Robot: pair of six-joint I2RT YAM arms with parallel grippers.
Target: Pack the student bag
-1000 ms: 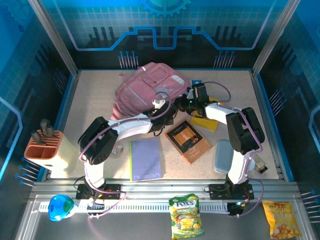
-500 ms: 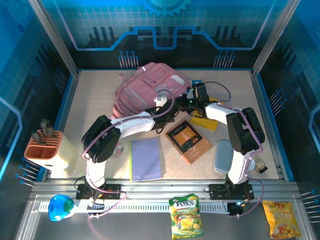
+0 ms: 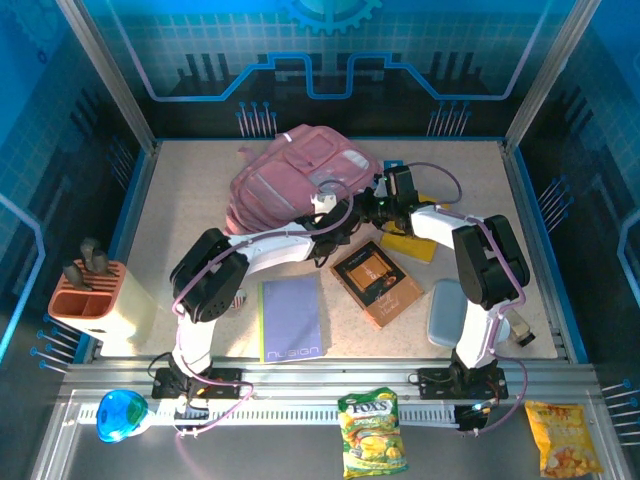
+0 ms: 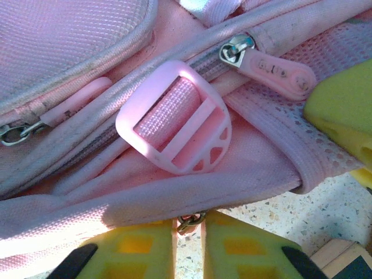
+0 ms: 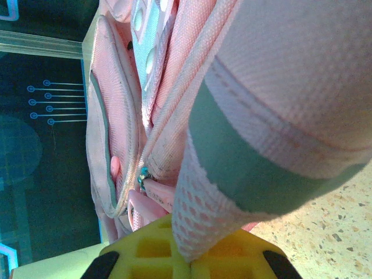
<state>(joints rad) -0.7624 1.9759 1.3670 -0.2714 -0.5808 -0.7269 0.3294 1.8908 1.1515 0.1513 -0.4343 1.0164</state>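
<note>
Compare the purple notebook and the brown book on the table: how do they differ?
The purple notebook is plain lilac; the brown book is light brown with a black-framed orange centre. The notebook lies nearly square to the table edge, while the book sits turned diagonally. The notebook looks larger. Both lie flat on the table, outside the student bag.

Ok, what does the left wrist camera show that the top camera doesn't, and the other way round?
Left wrist, close up: a pink strap buckle, a zip pull with a pink tab, and a small metal zip ring at the tips of the left gripper's nearly closed jaws.
Top camera, wide: a purple notebook, a grey case, an orange-topped holder, a green snack bag and a yellow snack bag.
Shared: the student bag, the brown book and the speckled table.
</note>
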